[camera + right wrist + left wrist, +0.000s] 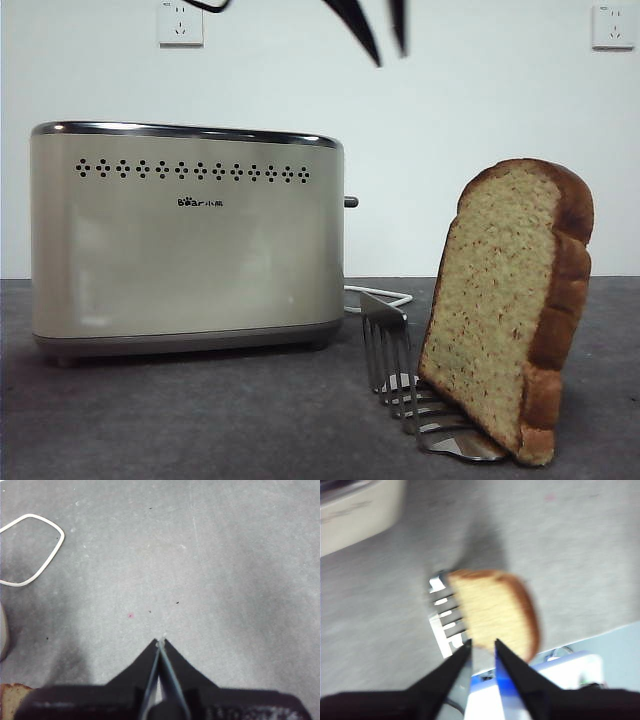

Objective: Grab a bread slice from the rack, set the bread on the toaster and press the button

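The slice of bread [510, 310] stands nearly upright in the rack [400, 375], leaning a little, its dark crust toward the right side of the front view and its bottom edge resting on the rack's curved wires. The rack sits on the grey table [200, 420], to the right of the toaster [185, 235] and apart from it. The toaster stands squarely on the table with its dotted face toward the camera, and the button [350, 202] sticks out from its narrow right side. A white cord [385, 297] loops on the table behind the rack. The left gripper [483, 647] hangs above the bread, its 2 black jaws parted by a narrow gap and holding nothing; in the front view its tips [378, 35] show as dark points at the top edge, well above the slice. The left wrist view is blurred. The right gripper [161, 642] hovers over bare table with its 2 jaws pressed together at the tips and nothing between them; a corner of the bread [12, 700] shows at the edge of its view.
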Controlling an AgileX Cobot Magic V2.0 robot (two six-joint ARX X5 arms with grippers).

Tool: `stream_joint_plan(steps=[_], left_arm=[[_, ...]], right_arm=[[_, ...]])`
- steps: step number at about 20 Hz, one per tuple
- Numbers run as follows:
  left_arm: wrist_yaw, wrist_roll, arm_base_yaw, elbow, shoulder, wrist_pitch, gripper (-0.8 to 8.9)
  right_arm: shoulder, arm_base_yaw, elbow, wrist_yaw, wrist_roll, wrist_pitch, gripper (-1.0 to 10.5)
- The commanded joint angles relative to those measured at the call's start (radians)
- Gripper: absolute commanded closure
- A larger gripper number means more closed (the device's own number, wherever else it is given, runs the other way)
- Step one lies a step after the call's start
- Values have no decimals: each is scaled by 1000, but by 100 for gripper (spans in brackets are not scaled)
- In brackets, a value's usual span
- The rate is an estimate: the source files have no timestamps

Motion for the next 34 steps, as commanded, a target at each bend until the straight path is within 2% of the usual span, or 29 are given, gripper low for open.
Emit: stream_joint_plan(steps=[1, 2, 3, 11, 14, 19, 20, 21, 22, 23, 25, 29, 34], left_arm=[[21, -11, -12, -3, 26, 18, 650], [30, -10, -13, -3, 35, 17, 572], [40, -11, -17, -3, 48, 21, 551], [129, -39, -29, -3, 136, 135, 552], [161, -36, -44, -3, 188, 129, 552], [146, -4, -48, -3, 212, 152, 520], [138, 15, -48, -3, 212, 152, 487], [132, 19, -47, -3, 212, 150, 389], [134, 29, -45, -3, 212, 151, 336], [134, 48, -45, -3, 212, 150, 332], [135, 114, -45, -3, 212, 147, 237], [134, 125, -35, -3, 212, 125, 238], [100, 71, -31, -3, 212, 149, 240]], right_arm=[[-1, 0, 3, 5, -6, -2, 946], [0, 0, 3, 5, -4, -2, 946], [0, 0, 3, 6, -4, -2, 946], [0, 0, 3, 118, -5, -26, 946], [0, 0, 3, 121, -5, -32, 946], [0, 0, 3, 121, -5, -40, 946], [0, 0, 3, 121, -5, -40, 946], [0, 0, 3, 121, -5, -39, 946], [0, 0, 3, 121, -5, -39, 946], [0, 0, 3, 121, -5, -39, 946], [0, 0, 3, 121, -5, -39, 946], [-1, 0, 3, 121, -5, -53, 946], [-1, 0, 3, 121, -5, -68, 946]])
